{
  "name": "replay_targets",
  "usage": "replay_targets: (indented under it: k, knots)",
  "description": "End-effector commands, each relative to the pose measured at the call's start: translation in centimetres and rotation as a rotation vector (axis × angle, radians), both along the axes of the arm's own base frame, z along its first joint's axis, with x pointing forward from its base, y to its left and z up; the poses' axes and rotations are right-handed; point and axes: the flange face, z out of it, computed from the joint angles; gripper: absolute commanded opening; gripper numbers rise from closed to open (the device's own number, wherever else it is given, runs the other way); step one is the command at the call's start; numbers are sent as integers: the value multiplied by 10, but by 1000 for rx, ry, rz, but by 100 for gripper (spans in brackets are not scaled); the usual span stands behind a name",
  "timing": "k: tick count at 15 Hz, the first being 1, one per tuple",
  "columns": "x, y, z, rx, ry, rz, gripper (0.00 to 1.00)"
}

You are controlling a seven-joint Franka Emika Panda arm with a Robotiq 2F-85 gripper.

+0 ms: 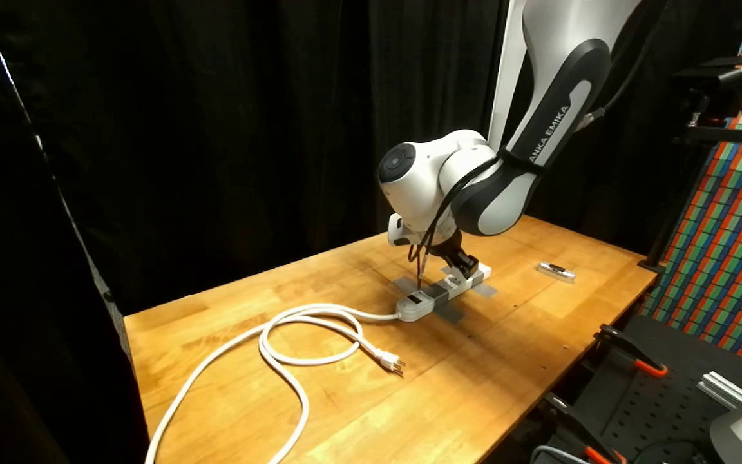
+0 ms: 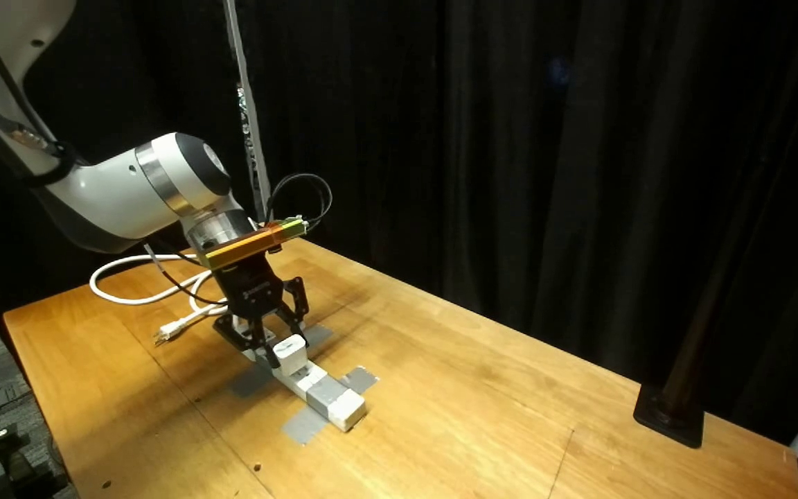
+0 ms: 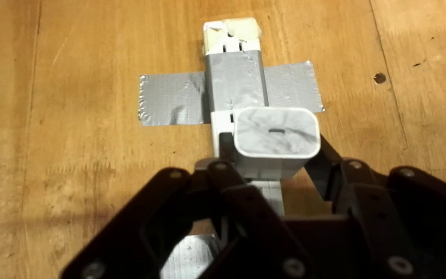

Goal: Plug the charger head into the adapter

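Note:
The charger head (image 3: pixel 277 131) is a white block with a marbled grey top and a small slot; it also shows in an exterior view (image 2: pixel 291 355). My gripper (image 3: pixel 275 152) has a finger against each side of it and is shut on it, also seen in an exterior view (image 1: pixel 464 276). The block stands over the middle of the adapter (image 3: pixel 251 45), a long white bar with dark sockets, which shows in both exterior views (image 1: pixel 411 310) (image 2: pixel 349 410). The block's underside and prongs are hidden. I cannot tell whether it is seated in a socket or just above one.
Grey tape (image 3: pixel 172 99) holds the adapter to the wooden table (image 2: pixel 482 416). A white cable (image 1: pixel 312 362) runs from its end in loops, with a loose plug (image 1: pixel 391 362). A small silver bar (image 1: pixel 556 272) lies further along. A black post base (image 2: pixel 669 416) stands at the table's end.

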Motion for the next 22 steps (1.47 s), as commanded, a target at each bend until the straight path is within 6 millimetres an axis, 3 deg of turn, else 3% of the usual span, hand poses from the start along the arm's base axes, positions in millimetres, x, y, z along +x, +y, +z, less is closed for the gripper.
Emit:
replay_targets:
  k: [1, 13, 22]
  knots:
    - [4, 5, -2, -36, -36, -7, 23]
    - [18, 5, -17, -88, -16, -12, 23]
    - [20, 17, -19, -46, 2, 26, 23]
